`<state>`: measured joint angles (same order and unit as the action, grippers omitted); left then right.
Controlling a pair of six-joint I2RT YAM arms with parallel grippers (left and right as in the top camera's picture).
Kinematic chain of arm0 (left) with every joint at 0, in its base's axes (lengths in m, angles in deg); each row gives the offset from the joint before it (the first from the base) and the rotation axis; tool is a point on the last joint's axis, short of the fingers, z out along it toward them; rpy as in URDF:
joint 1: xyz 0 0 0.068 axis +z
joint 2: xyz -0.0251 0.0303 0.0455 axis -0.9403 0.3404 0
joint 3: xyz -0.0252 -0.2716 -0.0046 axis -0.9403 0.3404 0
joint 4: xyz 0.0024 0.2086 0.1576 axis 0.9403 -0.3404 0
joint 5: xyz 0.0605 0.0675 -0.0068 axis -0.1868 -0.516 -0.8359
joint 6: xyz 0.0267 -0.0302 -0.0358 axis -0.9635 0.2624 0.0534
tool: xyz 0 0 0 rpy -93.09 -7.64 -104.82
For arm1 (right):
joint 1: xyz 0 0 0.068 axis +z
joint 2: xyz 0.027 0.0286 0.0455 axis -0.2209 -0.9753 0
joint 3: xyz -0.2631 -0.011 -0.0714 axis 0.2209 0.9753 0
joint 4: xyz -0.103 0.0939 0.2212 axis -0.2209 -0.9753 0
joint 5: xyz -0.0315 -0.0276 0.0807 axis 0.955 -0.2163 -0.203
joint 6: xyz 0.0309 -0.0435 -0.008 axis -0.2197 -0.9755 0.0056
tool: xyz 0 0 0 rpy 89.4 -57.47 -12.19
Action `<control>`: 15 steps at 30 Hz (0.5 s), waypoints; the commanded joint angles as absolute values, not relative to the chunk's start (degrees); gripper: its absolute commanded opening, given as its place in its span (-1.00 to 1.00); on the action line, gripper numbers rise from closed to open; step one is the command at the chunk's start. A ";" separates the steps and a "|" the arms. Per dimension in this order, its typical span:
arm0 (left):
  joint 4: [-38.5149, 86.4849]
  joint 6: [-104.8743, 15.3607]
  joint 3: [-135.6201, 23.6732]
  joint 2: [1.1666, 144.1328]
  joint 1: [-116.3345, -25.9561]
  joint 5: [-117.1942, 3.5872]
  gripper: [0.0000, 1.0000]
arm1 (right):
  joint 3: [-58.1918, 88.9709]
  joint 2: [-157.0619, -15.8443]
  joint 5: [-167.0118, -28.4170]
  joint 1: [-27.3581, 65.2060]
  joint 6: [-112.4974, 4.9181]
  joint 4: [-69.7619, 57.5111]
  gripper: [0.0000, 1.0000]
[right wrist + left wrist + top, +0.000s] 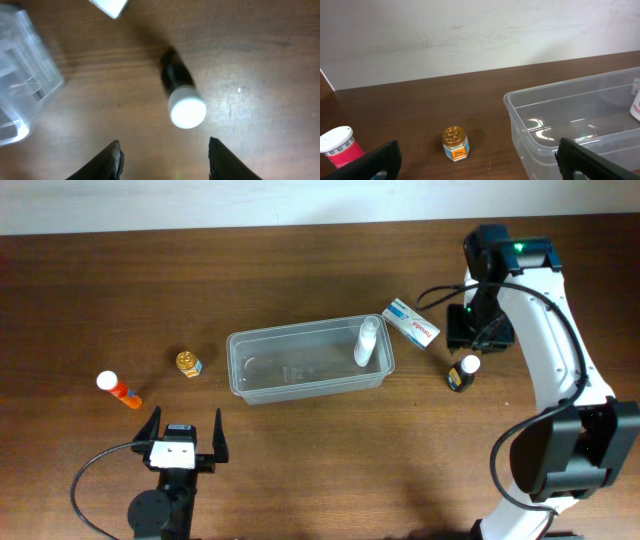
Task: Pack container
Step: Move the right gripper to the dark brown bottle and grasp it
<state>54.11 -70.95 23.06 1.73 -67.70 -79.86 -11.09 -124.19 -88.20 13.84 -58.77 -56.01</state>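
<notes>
The container [290,368], a clear rectangular tub, sits mid-table with a white bottle [367,342] leaning in its right end. My left gripper [183,438] rests open near the front edge, left of the tub. In the left wrist view it [479,160] faces a small gold-lidded jar [455,144] and the container's corner [520,105]. My right gripper [468,330] hovers open and empty, right of the tub. In the right wrist view it [165,150] looks down on a dark bottle with a white cap [181,97], which stands beyond the fingertips, not between them.
A blue-and-white box [411,323] lies by the tub's right end. The dark bottle [462,372] stands right of it. On the left are the gold-lidded jar [188,364] and a red tube with a white cap [118,389].
</notes>
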 commanded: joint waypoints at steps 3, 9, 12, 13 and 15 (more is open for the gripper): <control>54.05 -71.48 23.39 1.34 -67.31 -79.27 0.99 | -5.82 -123.77 -89.29 10.32 -61.53 -52.30 -0.04; 54.05 -71.48 23.39 1.34 -67.31 -79.25 0.99 | -1.21 -123.77 -91.47 8.82 -63.43 -47.51 -0.03; 54.05 -71.48 23.39 1.34 -67.31 -79.25 0.99 | 2.26 -123.77 -92.06 8.82 -63.45 -44.25 -0.03; 54.07 -71.48 23.39 1.34 -67.31 -79.25 0.99 | 3.34 -123.80 -92.37 8.82 -63.69 -43.14 -0.03; 54.05 -71.48 23.39 1.34 -67.31 -79.25 0.99 | 5.28 -123.80 -93.81 8.82 -64.91 -40.87 -0.03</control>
